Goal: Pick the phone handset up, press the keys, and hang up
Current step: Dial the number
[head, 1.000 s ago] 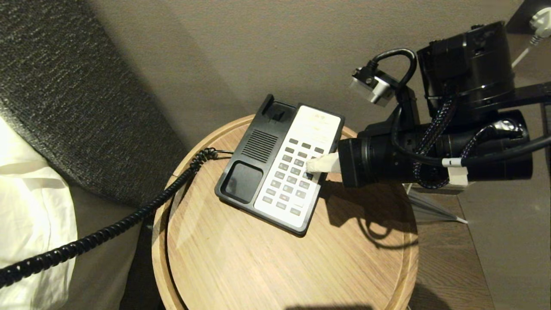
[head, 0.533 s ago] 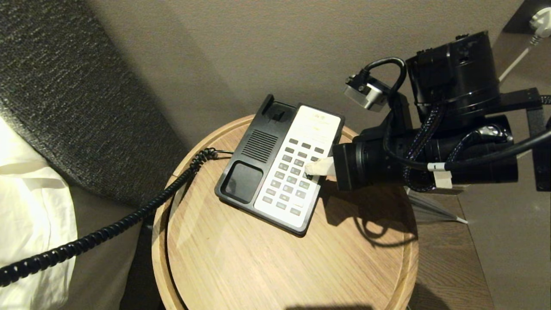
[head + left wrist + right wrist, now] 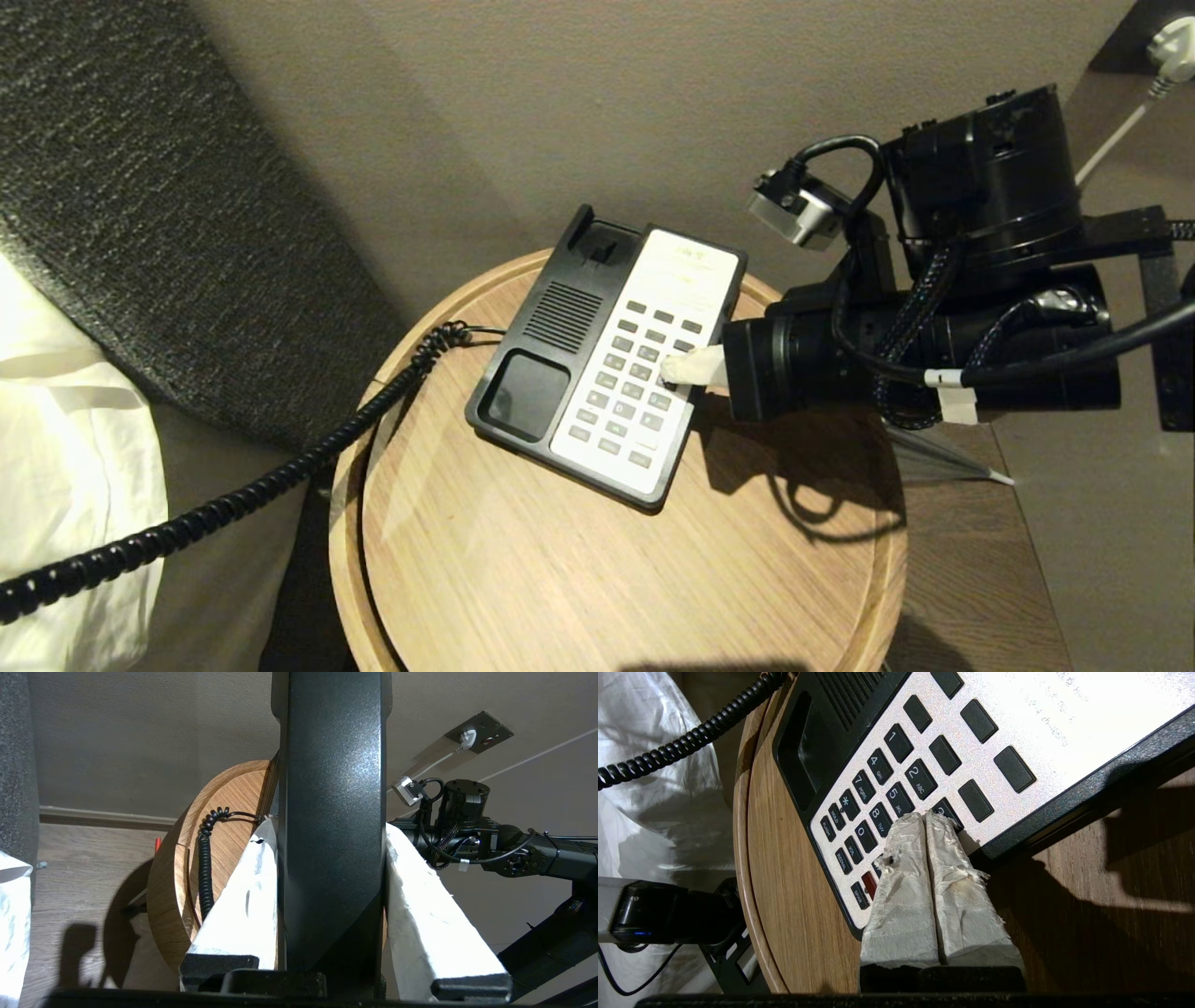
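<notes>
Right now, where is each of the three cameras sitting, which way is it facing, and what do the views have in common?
Head view: above, looking down at the phone base on the round wooden table; the right gripper reaches the keypad.
Left wrist view: behind the left gripper, shut on the phone handset, facing the table's edge and the right arm.
Right wrist view: behind the right gripper, fingers together, on the keypad.
Shared: the table and the coiled cord appear in all three.

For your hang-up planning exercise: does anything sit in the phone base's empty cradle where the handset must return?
Nothing visible does. The cradle lies bare; the right gripper is over the keypad beside it. The left gripper holds the handset.
</notes>
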You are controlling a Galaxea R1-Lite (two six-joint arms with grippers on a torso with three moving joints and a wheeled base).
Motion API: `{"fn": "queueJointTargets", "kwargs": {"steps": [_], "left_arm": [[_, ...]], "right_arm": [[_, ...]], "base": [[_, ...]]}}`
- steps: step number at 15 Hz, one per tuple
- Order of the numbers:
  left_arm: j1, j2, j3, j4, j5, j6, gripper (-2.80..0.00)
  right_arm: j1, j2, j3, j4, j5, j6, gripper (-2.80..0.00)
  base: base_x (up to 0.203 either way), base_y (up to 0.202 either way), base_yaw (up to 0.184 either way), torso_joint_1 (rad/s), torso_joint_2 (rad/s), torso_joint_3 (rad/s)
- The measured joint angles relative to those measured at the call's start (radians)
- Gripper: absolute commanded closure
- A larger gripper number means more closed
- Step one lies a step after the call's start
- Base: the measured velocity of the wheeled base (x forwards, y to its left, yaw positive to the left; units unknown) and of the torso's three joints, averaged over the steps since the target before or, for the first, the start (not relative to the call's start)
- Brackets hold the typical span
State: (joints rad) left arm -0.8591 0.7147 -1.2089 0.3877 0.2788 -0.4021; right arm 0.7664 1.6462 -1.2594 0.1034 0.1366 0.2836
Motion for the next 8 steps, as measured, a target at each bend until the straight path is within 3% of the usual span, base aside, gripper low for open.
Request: {"fn": "queueJointTargets", "kwargs": {"steps": [8], "left_arm": [[0.000,-0.007,0.015,0.000,0.001,-0.002,0.00]], "right_arm": [[0.000,-0.010,-0.001,0.008,-0.003,0.005,0.00]], "base": [[0.000,0.000,0.000,0.000,0.00,0.000]]}}
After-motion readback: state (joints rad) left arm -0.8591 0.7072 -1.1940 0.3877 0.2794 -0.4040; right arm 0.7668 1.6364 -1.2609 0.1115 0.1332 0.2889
